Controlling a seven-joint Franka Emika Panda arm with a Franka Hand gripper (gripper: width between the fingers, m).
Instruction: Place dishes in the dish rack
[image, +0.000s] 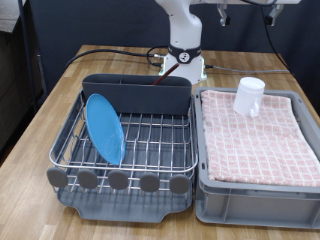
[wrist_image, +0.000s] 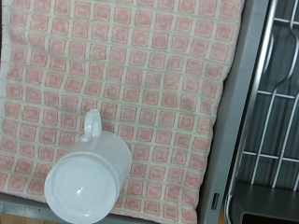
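Note:
The bright-blue plate (image: 104, 128) stands on edge in the silver wire dish rack (image: 150, 140), at the exterior view's left. The rack's tall grey cutlery compartment (image: 135, 95) runs along its far side. The small white cup (image: 249, 96) stands upside down on the pink checked cloth at the far end of the grey bin. In the wrist view the cup (wrist_image: 89, 177) shows from above, its handle pointing out over the cloth. The wooden spoon's handle shows in the cutlery compartment. The gripper's open fingers show at the top of the exterior view; the arm's lower part (image: 183, 30) is seen.
The grey bin (image: 260, 190) lined with pink checked cloth (wrist_image: 140, 75) stands beside the rack at the exterior view's right. Rack wires (wrist_image: 271, 103) show at the wrist view's edge. The robot base (image: 183, 62) and cables stand behind the rack on the wooden table (image: 40, 140).

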